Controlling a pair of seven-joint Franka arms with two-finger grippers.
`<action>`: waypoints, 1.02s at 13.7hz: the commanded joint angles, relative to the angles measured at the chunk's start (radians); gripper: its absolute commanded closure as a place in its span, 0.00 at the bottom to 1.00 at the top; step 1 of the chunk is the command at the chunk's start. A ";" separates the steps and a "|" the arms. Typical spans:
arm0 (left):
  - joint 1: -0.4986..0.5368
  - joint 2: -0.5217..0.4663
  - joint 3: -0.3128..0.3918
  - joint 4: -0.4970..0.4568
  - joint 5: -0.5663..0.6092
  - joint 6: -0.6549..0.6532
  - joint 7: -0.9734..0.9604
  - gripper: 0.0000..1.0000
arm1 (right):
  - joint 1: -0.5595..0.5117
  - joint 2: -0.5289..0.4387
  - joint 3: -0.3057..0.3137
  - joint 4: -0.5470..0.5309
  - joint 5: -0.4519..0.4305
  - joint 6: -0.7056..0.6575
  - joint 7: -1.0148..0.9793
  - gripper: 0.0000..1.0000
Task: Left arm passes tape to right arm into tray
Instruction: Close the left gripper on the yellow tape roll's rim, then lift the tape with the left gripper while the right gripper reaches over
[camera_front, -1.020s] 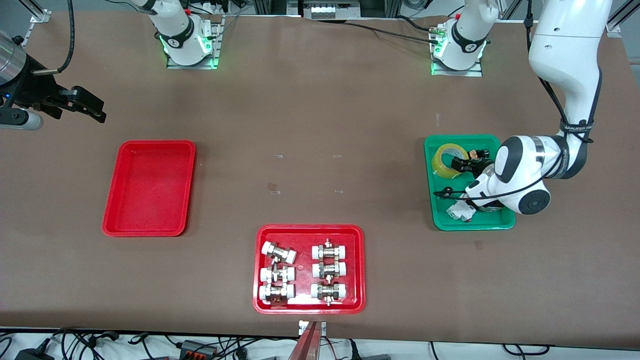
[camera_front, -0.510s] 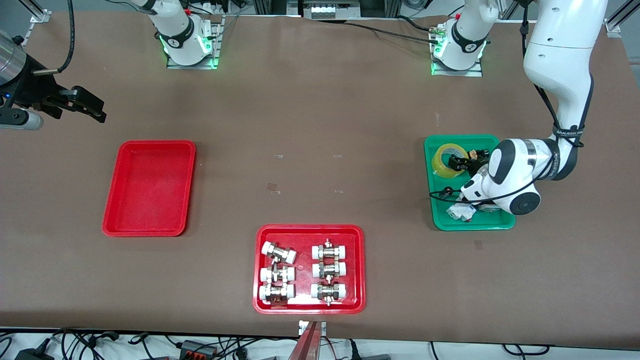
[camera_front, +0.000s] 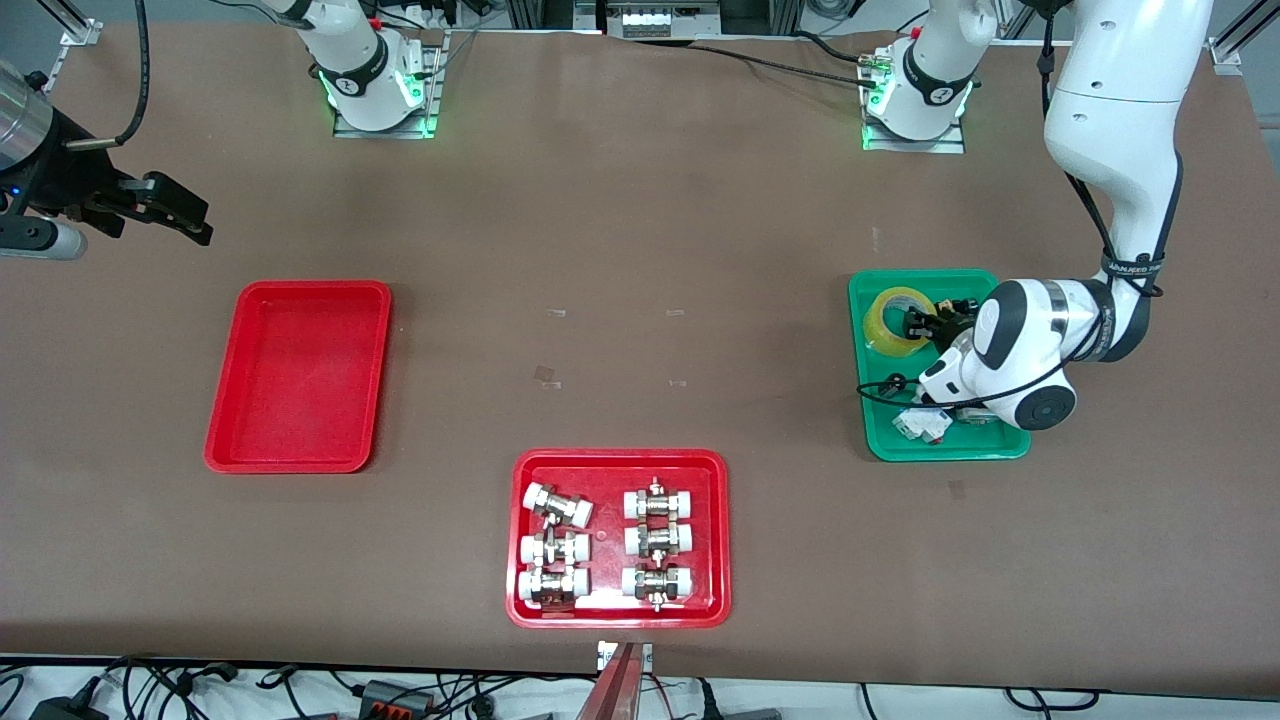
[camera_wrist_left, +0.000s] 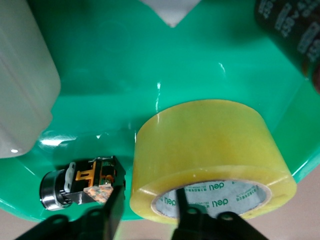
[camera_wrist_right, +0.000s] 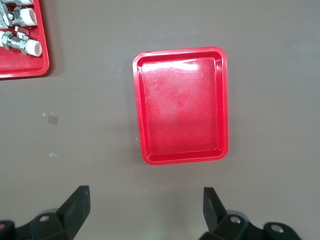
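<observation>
The yellow tape (camera_front: 888, 318) lies flat in the green tray (camera_front: 872, 432), at the tray's corner farthest from the front camera. My left gripper (camera_front: 917, 325) is down at the roll and open. In the left wrist view the left gripper (camera_wrist_left: 147, 207) straddles the wall of the tape (camera_wrist_left: 210, 135), one finger inside the pale core and one outside. My right gripper (camera_front: 180, 215) waits open and empty over bare table at the right arm's end. The plain red tray (camera_front: 300, 375) is empty, and it also shows in the right wrist view (camera_wrist_right: 181, 105) ahead of the right gripper (camera_wrist_right: 145, 205).
A red tray of white-capped metal fittings (camera_front: 618, 457) sits near the front edge. The green tray also holds a white part (camera_front: 920, 423), a small black and silver part (camera_wrist_left: 75, 182), a white block (camera_wrist_left: 20, 100) and a dark object (camera_wrist_left: 290, 25).
My left arm has shifted toward the tape, bringing its gripper onto the roll's wall. The tape and the right arm have not moved.
</observation>
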 joint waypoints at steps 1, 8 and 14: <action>0.004 -0.010 0.000 -0.003 0.012 0.006 0.003 0.82 | -0.001 0.003 0.001 0.015 0.004 -0.018 0.008 0.00; -0.001 -0.060 0.000 0.029 0.021 -0.062 0.009 0.99 | -0.001 0.006 0.001 0.017 0.008 -0.030 0.012 0.00; 0.010 -0.068 -0.002 0.427 0.050 -0.490 0.187 0.99 | -0.003 0.008 0.001 0.017 0.008 -0.029 0.012 0.00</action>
